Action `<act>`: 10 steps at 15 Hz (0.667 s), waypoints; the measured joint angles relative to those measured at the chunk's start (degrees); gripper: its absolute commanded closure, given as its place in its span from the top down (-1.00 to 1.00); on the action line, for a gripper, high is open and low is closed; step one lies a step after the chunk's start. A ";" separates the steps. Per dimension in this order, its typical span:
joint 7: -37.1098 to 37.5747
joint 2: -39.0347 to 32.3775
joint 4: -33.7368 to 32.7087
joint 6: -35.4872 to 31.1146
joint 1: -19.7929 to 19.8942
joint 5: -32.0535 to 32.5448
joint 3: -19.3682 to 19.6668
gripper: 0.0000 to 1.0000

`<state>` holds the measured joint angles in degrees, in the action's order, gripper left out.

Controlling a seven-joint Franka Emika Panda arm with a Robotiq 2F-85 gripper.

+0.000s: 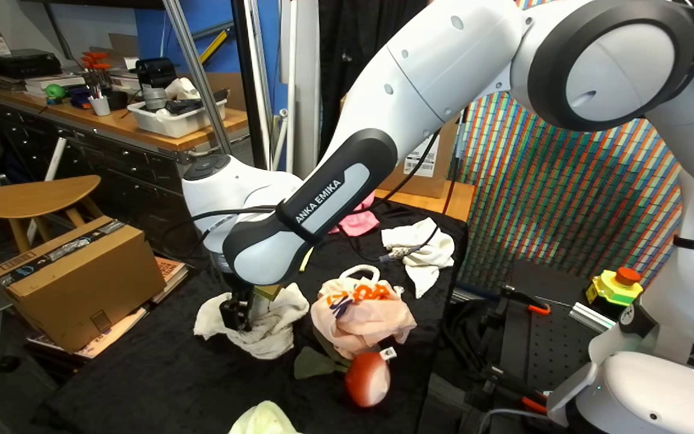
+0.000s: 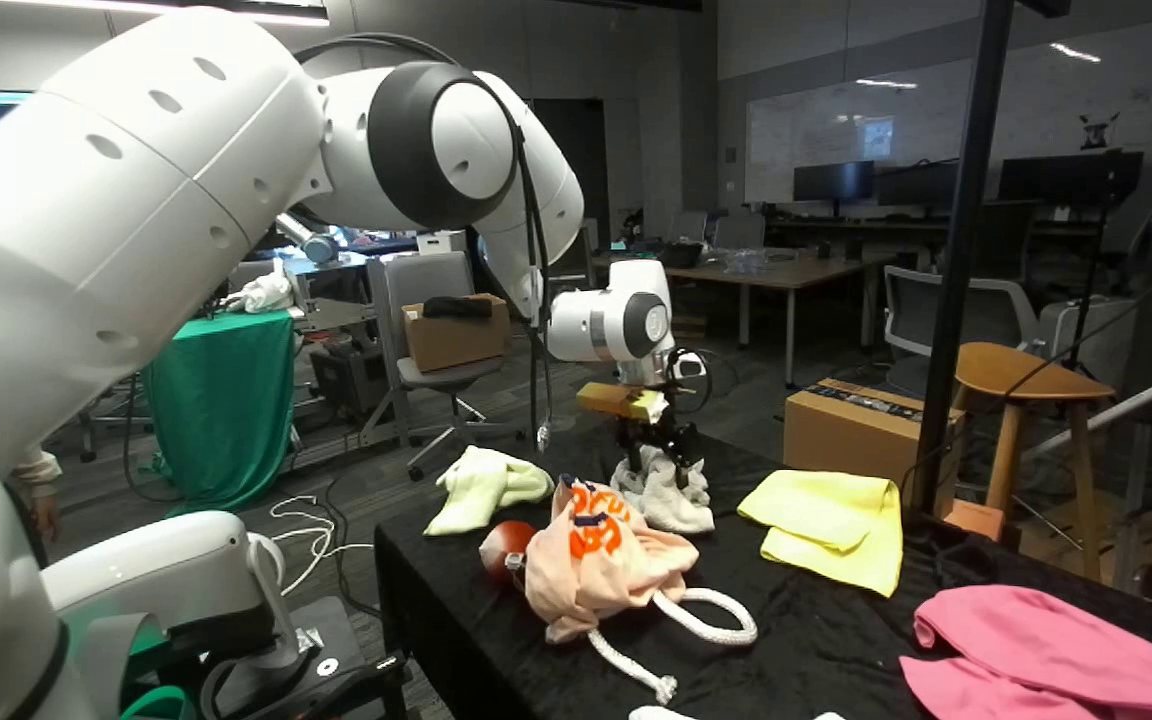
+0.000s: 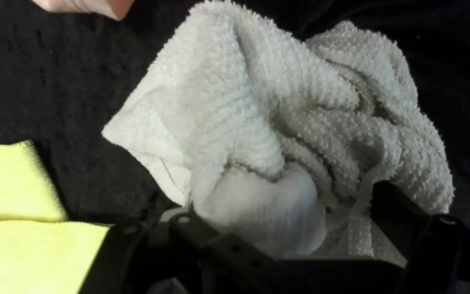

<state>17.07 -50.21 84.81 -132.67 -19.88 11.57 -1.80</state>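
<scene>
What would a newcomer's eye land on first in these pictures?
Probably the white robot arm, which looms large in both exterior views, its open hand down at a crumpled whitish towel on the black table. Next, the pale pink bag with orange lettering beside that towel, then the bright yellow cloth and pink cloth in an exterior view's right half.

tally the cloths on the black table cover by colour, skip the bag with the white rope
White or off-white: 2 (terry cloth by the gripper's fingers; white cloth farther from them)
Yellow: 1 (yellow cloth)
Pale yellow-green: 1 (pale yellow-green cloth)
Pink: 1 (pink cloth)
Total: 5
</scene>
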 measured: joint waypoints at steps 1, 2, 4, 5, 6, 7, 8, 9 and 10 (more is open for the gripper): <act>-0.13 0.03 -0.31 0.86 0.00 0.00 -0.18 0.31; -0.37 0.04 -0.59 1.49 0.00 0.00 -0.35 0.17; -0.82 0.04 -1.06 2.37 0.05 -0.03 -0.70 -0.15; -1.12 0.04 -1.29 2.86 0.07 -0.06 -0.87 -0.29; -1.40 0.04 -1.48 3.18 0.09 -0.08 -1.03 -0.47; -1.76 0.04 -1.65 3.47 0.14 -0.11 -1.18 -0.60; -2.32 0.05 -1.84 3.88 0.21 -0.16 -1.34 -0.78; -2.94 0.05 -1.97 4.22 0.33 -0.29 -1.55 -0.83; -3.73 0.08 -2.01 4.43 0.48 -0.57 -1.79 -0.86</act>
<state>13.34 -50.13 82.80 -128.24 -19.40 11.00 -3.59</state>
